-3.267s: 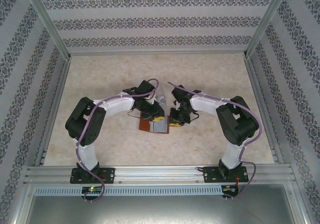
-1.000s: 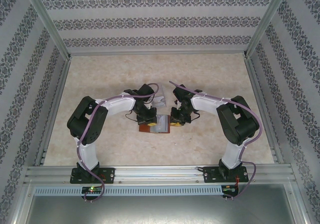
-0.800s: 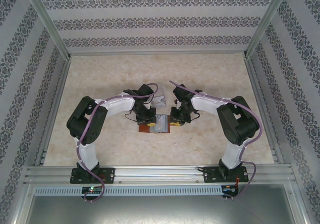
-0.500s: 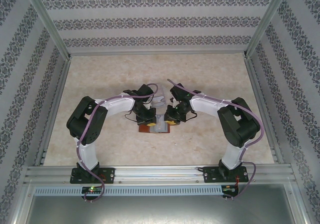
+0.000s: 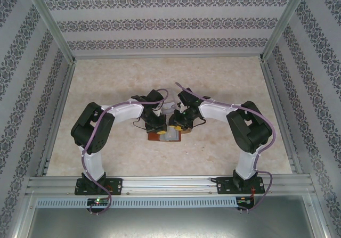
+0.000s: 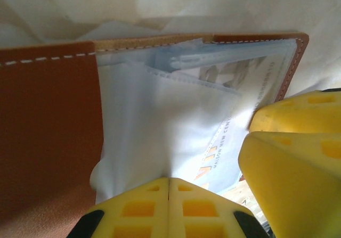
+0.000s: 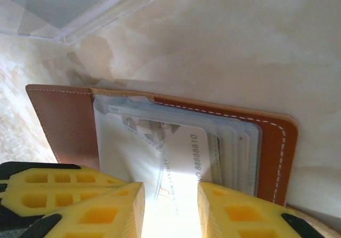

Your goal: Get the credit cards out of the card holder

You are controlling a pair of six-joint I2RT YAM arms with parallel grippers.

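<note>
A: What lies nearest?

B: The black-and-white left arm (image 5: 93,142) and right arm (image 5: 250,137), bolted at the near edge; both curve inward and meet over the middle of the mottled beige surface (image 5: 229,89).

A: And the task's thing?

B: The small reddish-brown leather folding card holder (image 7: 64,126) lies open and flat on the surface under both wrists; its white stitching runs along the edges, and its pale grey-blue inner pocket (image 6: 154,137) faces up.

A: The left gripper?

B: The yellow-padded left gripper (image 6: 169,187) is closed, its two pads meeting at a seam; the pocket fabric puckers down into that seam, so it pinches the card holder's lining.

A: The right gripper?

B: The yellow-padded right gripper (image 7: 170,191) stands partly open, with a clear gap between its pads; the near end of a white rectangular credit card (image 7: 181,153) printed with dark digits lies in that gap; I cannot tell whether the pads touch it; the card's far end sits inside the pocket.

A: Any other cards?

B: Stepped pale edges show in the slots beside it; whether they are cards or pocket lips, I cannot tell.

A: Beyond that?

B: A clear plastic tray (image 5: 169,107) sits just past the card holder; farther back stands the wall with dark patterned stripes (image 5: 170,25).
</note>
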